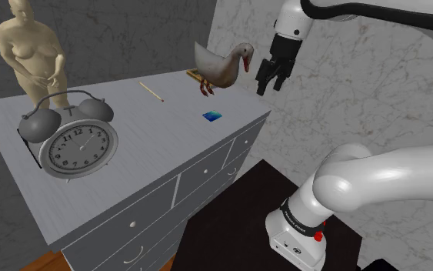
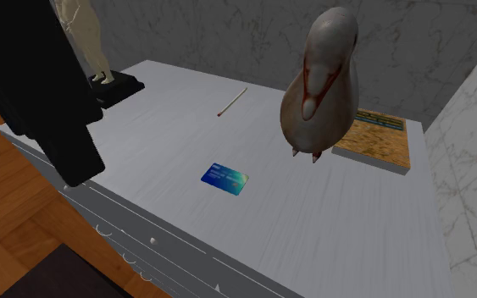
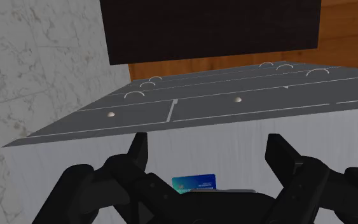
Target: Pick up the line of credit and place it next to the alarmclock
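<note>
Aloft, jaws spread empty, one blue card [image 1: 213,116], one alarm clock [image 1: 76,146], one duck [image 1: 218,65].

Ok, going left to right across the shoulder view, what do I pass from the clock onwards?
alarm clock → thin stick → blue card → gripper, off the dresser's edge.

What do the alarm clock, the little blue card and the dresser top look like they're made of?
Alarm clock: probably metal, matte; bells, rim and face share one dull grey with soft shading.
Blue card: likely plastic; thin, flat, smooth blue-to-green print.
Dresser top: pale grey with faint streaks like painted wood grain, though it could be laminate.
</note>
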Robot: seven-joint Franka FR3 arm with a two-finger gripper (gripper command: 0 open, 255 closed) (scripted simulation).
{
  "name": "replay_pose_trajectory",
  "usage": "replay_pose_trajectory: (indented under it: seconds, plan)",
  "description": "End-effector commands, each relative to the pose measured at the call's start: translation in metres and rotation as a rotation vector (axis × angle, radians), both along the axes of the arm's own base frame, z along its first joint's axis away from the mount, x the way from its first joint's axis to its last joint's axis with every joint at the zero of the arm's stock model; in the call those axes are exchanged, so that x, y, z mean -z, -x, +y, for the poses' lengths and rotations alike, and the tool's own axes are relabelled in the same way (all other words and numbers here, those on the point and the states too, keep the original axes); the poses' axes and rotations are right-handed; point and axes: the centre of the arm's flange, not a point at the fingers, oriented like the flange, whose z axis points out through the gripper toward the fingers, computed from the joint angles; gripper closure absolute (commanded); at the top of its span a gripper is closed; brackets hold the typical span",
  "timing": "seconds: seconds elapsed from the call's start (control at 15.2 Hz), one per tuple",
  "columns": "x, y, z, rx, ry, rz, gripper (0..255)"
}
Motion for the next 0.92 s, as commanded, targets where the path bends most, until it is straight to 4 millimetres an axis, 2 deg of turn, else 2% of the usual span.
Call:
replay_pose_trajectory:
  seconds: [0.0,0.46,0.86]
  plan:
    - [0.0,0.0,0.0,0.0,0.0,0.0,0]
    - [0.062,-0.059,0.023,0.466,0.055,-0.058,0]
    - [0.113,-0.115,0.017,0.866,0.102,-0.107,0]
